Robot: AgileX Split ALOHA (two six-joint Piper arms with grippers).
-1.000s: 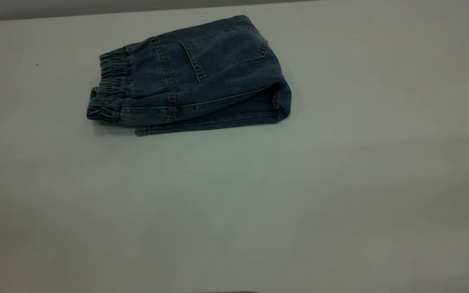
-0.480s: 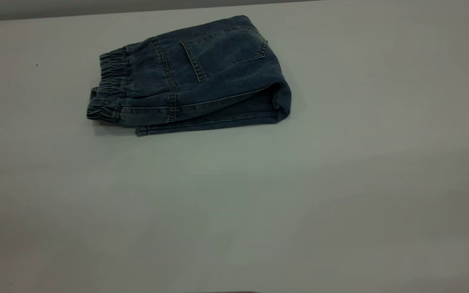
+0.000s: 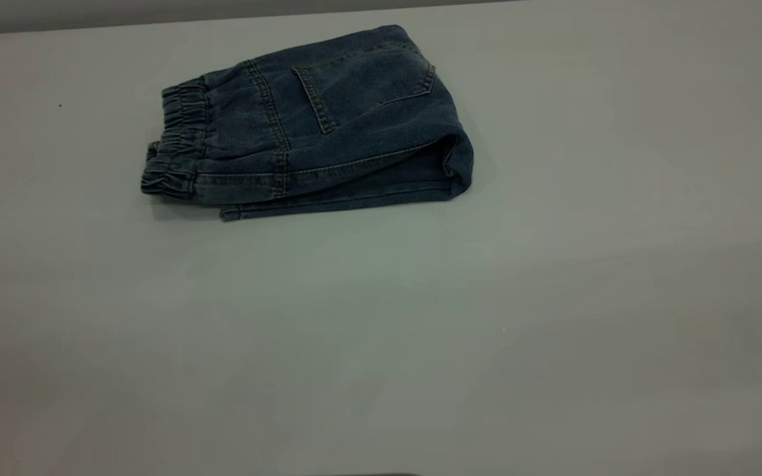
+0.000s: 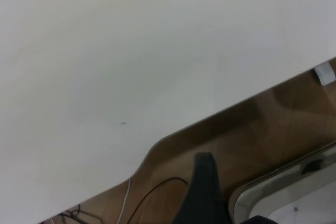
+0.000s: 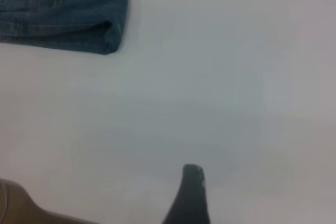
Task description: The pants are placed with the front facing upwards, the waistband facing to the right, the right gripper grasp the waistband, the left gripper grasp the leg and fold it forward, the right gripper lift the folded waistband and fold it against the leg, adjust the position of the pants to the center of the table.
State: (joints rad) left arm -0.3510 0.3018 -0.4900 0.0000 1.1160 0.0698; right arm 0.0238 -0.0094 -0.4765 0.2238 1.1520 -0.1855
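The pants (image 3: 328, 125) lie folded on the white table (image 3: 553, 297), in the far left-of-centre part of the exterior view, with a back pocket facing up. Their ruched waistband (image 3: 179, 142) points left and the rounded fold points right. Neither arm appears in the exterior view. My right gripper (image 5: 190, 195) hovers over bare table, well away from the folded end of the pants (image 5: 63, 9), and holds nothing. My left gripper (image 4: 206, 192) sits beyond the table's edge, over the brown floor, far from the pants.
The left wrist view shows the table's curved edge (image 4: 157, 142), thin cables (image 4: 152, 192) on the brown floor and a pale rimmed object (image 4: 283, 198) beside the gripper. A wide stretch of table lies in front of and to the right of the pants.
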